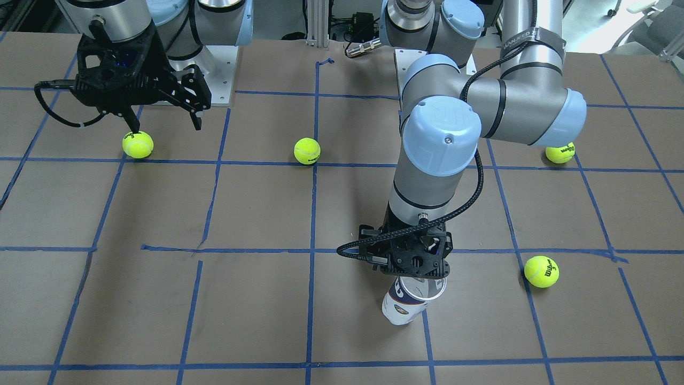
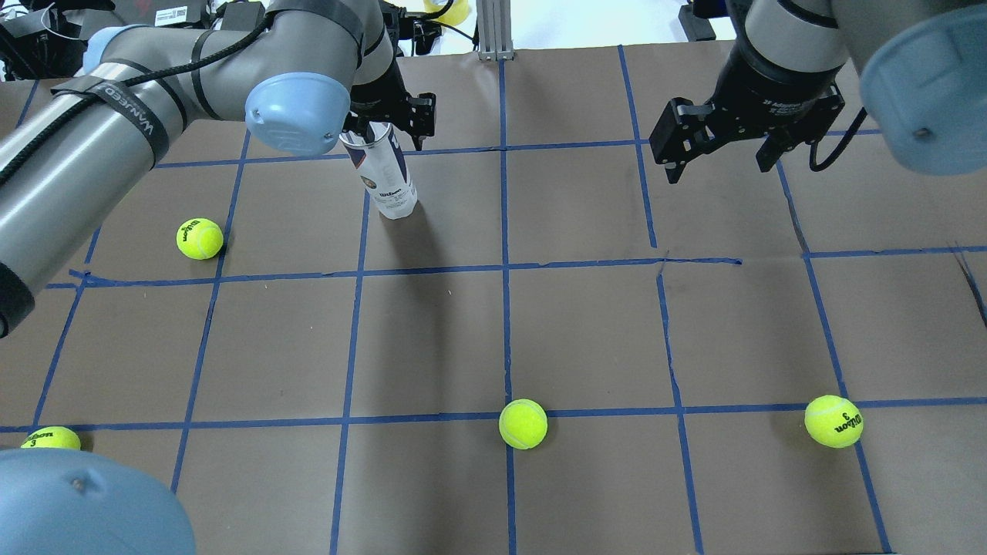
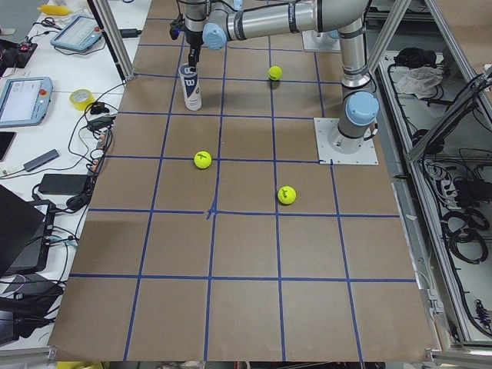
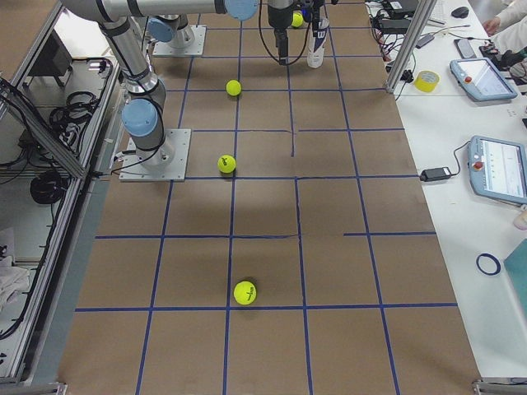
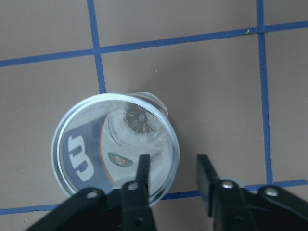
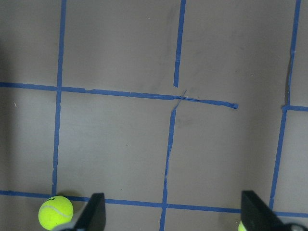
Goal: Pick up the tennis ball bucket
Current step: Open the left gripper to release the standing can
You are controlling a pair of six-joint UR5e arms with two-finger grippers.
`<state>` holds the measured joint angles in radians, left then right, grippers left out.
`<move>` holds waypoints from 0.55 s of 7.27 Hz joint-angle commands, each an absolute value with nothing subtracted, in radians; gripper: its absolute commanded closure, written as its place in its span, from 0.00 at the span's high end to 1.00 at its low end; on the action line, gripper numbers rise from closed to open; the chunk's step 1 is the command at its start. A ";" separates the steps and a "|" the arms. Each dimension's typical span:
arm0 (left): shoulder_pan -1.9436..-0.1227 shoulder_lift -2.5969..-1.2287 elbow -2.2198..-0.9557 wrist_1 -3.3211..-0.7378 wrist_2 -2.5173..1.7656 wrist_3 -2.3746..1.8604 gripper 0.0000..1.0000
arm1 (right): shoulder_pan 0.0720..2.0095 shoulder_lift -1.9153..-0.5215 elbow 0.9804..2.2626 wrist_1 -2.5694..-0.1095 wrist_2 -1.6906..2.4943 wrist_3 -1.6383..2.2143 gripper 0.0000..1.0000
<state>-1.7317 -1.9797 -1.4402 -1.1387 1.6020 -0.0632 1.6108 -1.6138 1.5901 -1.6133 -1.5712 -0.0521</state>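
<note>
The tennis ball bucket [image 1: 404, 309] is a clear can with a white and navy label. It stands upright and open-topped on the brown table; it also shows in the overhead view [image 2: 388, 181] and in the left wrist view [image 5: 86, 144]. My left gripper [image 1: 414, 274] hangs right over its rim. In the left wrist view the left gripper [image 5: 173, 168] straddles the can's wall, one finger inside and one outside, with a gap on both sides. My right gripper [image 2: 717, 169] is open and empty above the table, far from the can.
Several yellow-green tennis balls lie on the taped grid: one [image 1: 138, 145] far below the right gripper, one [image 1: 307, 151] mid-table, one [image 1: 560, 153] behind the left arm's elbow, one [image 1: 541, 271] beside the can's square. The arm bases stand at the robot side.
</note>
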 commanded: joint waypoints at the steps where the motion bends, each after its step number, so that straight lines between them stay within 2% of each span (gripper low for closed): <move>1: -1.732 -1.959 -1.436 -1.138 1.606 -0.063 1.00 | 1.611 -1.614 1.589 -1.612 -1.572 -0.052 1.00; 4: -1.740 -1.866 -1.382 -1.198 1.597 -0.061 1.00 | 1.611 -1.614 1.589 -1.614 -1.572 -0.051 1.00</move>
